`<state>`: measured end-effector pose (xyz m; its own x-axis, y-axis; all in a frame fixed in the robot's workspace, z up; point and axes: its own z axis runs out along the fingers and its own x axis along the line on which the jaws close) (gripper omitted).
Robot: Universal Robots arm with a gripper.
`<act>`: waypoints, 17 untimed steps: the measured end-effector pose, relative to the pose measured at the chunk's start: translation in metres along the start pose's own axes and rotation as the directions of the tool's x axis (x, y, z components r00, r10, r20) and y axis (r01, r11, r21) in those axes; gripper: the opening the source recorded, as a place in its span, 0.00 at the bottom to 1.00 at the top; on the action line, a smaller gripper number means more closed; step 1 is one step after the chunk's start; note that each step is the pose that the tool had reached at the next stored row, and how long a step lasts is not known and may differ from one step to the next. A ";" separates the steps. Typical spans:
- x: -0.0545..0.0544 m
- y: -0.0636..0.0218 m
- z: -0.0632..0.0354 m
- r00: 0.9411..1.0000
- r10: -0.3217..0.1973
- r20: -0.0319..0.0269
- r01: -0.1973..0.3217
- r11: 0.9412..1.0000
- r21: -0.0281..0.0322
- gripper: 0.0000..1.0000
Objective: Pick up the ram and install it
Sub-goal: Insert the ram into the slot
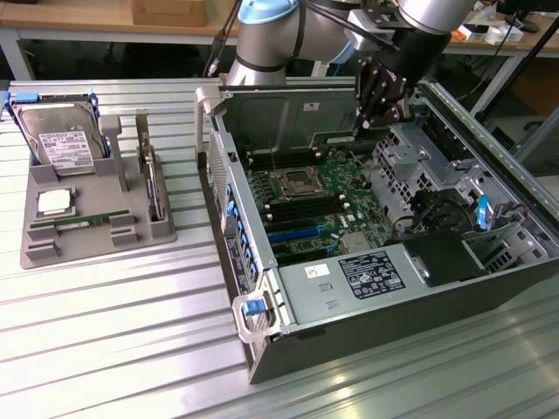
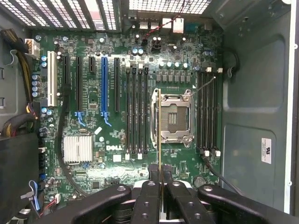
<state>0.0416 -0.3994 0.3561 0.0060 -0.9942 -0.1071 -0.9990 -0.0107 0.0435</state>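
One ram [image 2: 159,130] shows edge-on in the wrist view, pinched by the claw [image 2: 161,176] and hanging beside the CPU socket [image 2: 176,116]. Four black memory slots [image 2: 133,112] flank the socket on each side. In the exterior view the claw [image 1: 371,113] hovers over the open computer case [image 1: 367,339], just beyond the socket [image 1: 293,182]. One hard drive [image 1: 63,144] and one CPU chip [image 1: 54,202] sit in a grey tray [image 1: 35,253], well apart from the socket.
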 end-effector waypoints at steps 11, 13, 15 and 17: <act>0.001 -0.0003 0.0080 1.000 0.000 0.000 0.000 1.000 0.000 0.12; 0.001 -0.0004 0.0090 1.000 0.000 0.000 0.000 1.000 0.000 0.12; 0.001 -0.0005 0.0117 1.000 0.000 0.000 0.000 1.000 0.000 0.12; 0.001 -0.0006 0.0131 1.000 0.000 0.000 0.000 1.000 0.000 0.12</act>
<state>0.0416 -0.3994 0.3430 0.0060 -0.9942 -0.1070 -0.9990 -0.0107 0.0435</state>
